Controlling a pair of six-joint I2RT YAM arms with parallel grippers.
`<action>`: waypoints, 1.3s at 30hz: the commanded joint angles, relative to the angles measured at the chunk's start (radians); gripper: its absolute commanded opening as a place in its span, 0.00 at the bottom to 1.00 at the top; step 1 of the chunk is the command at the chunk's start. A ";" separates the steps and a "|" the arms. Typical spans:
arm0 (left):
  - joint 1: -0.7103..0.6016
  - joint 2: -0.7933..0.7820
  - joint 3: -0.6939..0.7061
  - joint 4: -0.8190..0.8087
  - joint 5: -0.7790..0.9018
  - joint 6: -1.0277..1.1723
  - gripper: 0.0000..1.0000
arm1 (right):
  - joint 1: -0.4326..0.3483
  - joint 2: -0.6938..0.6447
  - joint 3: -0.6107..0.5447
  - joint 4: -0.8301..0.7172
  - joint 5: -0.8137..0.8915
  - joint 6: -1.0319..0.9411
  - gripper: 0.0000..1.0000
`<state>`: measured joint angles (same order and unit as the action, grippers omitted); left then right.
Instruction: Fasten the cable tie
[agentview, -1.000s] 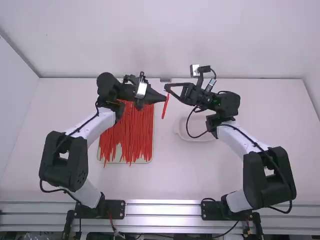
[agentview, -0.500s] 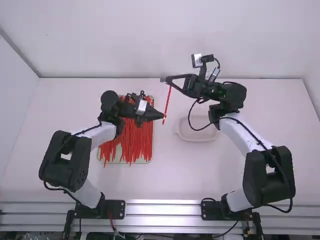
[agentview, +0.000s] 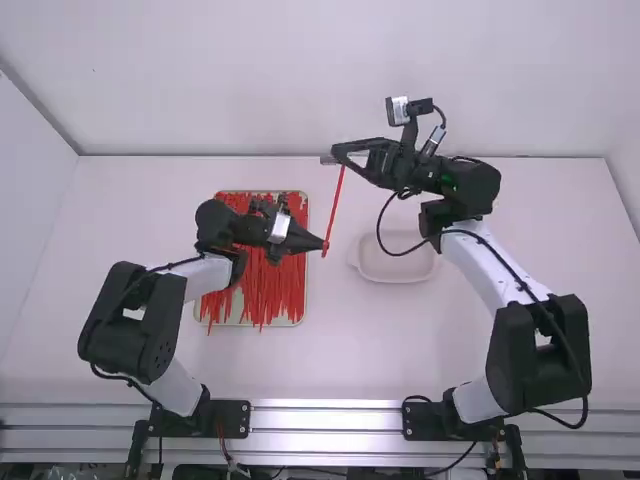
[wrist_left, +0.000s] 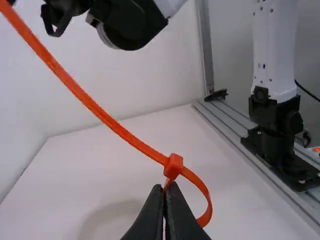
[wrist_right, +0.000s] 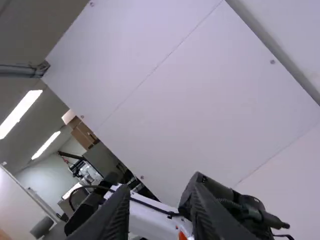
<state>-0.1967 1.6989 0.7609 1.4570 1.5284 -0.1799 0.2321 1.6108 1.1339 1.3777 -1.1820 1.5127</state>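
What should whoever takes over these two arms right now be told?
Left gripper: shut on the red cable tie, just below its head.
Right gripper: letting go of the tie's tail end, held above the table.
Done: the tail is threaded through the head and a small loop has formed.
Left: probably pull the loop tighter, then set the tie down, perhaps in the white dish.
Spare ties lie on a board under the left arm.

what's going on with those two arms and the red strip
One red cable tie spans the air between the two arms. The left gripper is shut on it right by its head, where the tail is already threaded into a small loop. The tail runs up to the right gripper.
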 joint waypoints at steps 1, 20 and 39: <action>0.000 0.003 -0.003 0.043 0.024 -0.097 0.02 | -0.013 -0.025 0.032 0.006 -0.055 0.002 0.36; 0.089 0.003 0.072 0.137 0.023 -0.237 0.02 | -0.055 -0.025 -0.006 0.000 -0.276 0.016 0.58; 0.051 0.003 0.241 0.126 -0.083 -0.328 0.02 | 0.010 -0.025 -0.179 -0.070 -0.023 -0.101 0.57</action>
<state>-0.1349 1.6989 0.9821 1.5822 1.4841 -0.5007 0.2279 1.6096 0.9638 1.3117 -1.2884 1.4620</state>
